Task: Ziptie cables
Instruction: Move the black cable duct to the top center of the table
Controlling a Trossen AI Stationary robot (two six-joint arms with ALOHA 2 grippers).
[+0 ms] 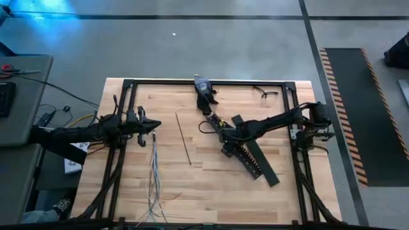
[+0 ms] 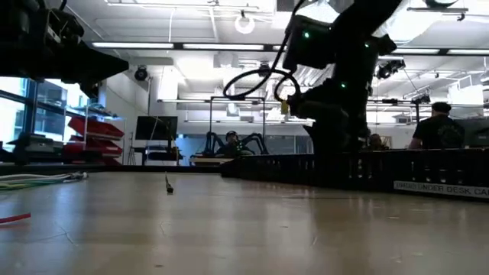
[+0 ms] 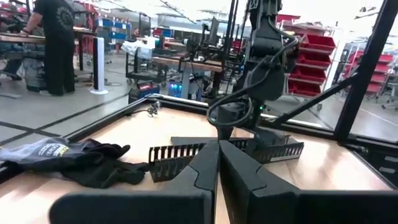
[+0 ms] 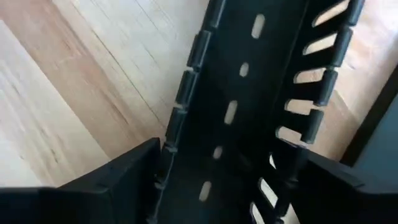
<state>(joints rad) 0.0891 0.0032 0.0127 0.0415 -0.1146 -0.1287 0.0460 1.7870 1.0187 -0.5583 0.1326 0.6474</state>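
The left gripper (image 1: 153,125) hangs over the left part of the pale wooden table (image 1: 192,185), just inside the black metal frame (image 1: 211,82) that borders it. In its own wrist view the two dark fingers (image 3: 205,168) lie pressed together with nothing between them, so it is clenched on nothing. Directly below its tip in the high view begin the cables (image 1: 153,176), a loose bundle of very thin pale grey and white wires with a few coloured strands, which runs toward the table's near edge and fans out there. The low view shows the same bundle (image 2: 38,181) lying flat on the wood. Just to the right of the bundle lies a single thin straight dark strip (image 1: 183,138), apart from the wires. Near the far edge, around the middle, a crumpled dark work glove (image 1: 206,96) rests on the wood. Further right, the right gripper (image 1: 227,142) is down over the upper end of a long black plastic duct with comb-like slotted walls (image 1: 246,158), which lies diagonally on the right half of the table beside a flat black lid strip (image 1: 263,163). In the right wrist view the spread fingers (image 4: 124,171) sit on either side of the duct's walls (image 4: 249,93); whether they actually press on it I cannot tell.
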